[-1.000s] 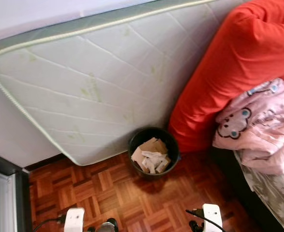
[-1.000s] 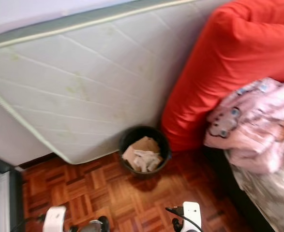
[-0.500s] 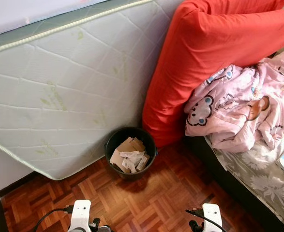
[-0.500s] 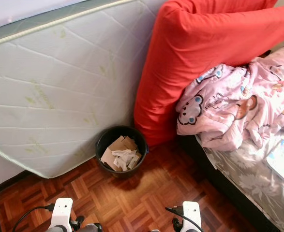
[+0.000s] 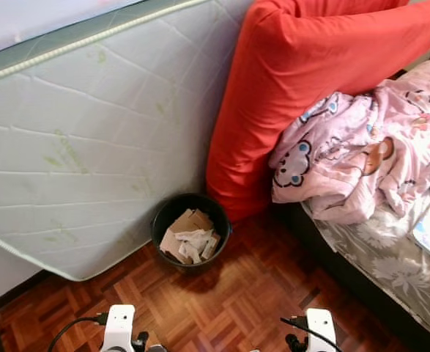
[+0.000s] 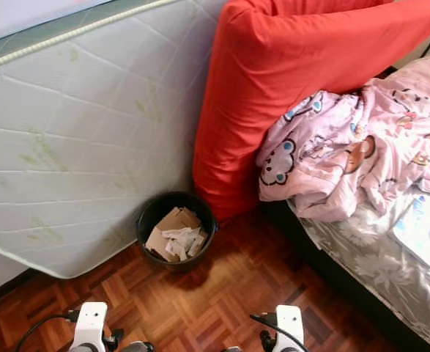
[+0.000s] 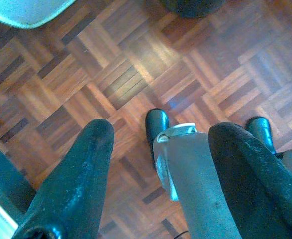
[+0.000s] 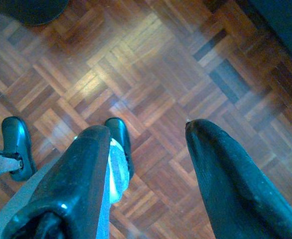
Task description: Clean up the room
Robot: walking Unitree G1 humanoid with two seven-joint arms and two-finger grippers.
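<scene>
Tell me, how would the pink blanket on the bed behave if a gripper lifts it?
The pink blanket lies crumpled in soft folds, so it is probably floppy and would drape and trail. It looks like thin fabric, likely light. One corner hangs over the bed edge, so it may slide off.

The camera turned toward the right: more of the bed with the grey flowered sheet (image 5: 390,271) and the pink cartoon blanket (image 5: 361,154) came into view.

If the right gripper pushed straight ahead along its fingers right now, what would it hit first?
Most likely bare parquet floor. The open right gripper points down at it with nothing between; the robot's own foot sits beside the line, depth unclear.
</scene>
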